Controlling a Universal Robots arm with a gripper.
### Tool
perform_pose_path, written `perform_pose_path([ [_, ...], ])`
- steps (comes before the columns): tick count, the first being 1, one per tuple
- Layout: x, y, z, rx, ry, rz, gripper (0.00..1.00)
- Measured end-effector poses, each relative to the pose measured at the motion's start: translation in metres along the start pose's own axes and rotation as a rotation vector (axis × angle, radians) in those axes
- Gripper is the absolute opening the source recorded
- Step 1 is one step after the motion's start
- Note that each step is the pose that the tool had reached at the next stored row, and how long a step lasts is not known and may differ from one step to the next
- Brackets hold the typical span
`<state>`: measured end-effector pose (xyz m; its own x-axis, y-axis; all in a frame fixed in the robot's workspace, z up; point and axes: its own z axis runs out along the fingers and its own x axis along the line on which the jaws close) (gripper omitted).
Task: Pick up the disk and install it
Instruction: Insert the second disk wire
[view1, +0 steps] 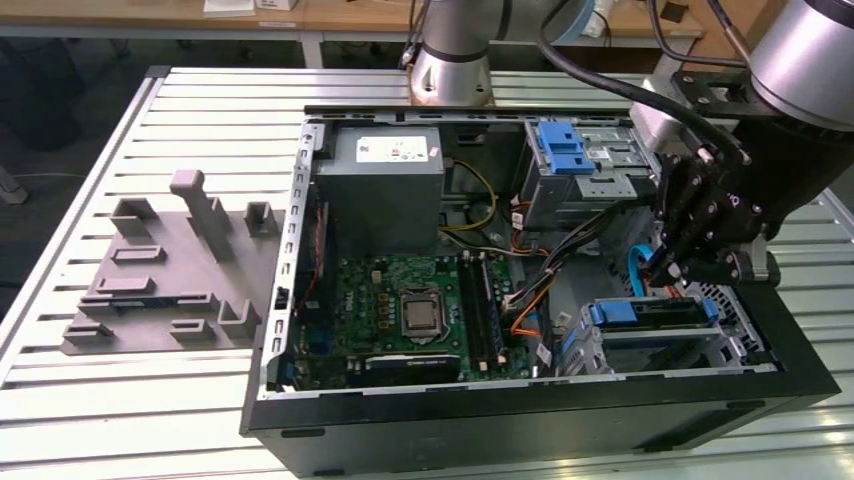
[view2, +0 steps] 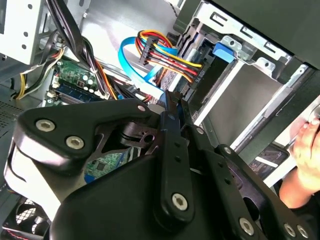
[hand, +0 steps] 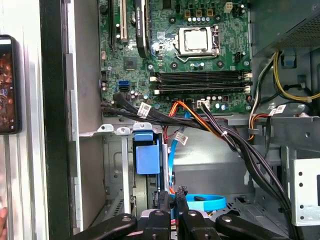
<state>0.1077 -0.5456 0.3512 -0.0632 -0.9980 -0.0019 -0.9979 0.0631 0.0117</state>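
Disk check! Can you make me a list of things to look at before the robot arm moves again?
1. Disk sits in the drive bay: ok.
2. Disk pushed all the way in: cannot tell.
3. Gripper is lined up with the disk: not ok, it is off to the side of it in the first wrist view.
4. Blue cable is out of the gripper's way: not ok, it loops right beside the gripper in the first wrist view.
5. A person's hand is away from the case: not ok, it is at the case's edge in the second wrist view.
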Motion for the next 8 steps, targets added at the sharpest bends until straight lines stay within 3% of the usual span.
perform_pose_path([
  [8,0.0001,0.0,0.0001,0.0,-0.0001,0.0,0.16],
])
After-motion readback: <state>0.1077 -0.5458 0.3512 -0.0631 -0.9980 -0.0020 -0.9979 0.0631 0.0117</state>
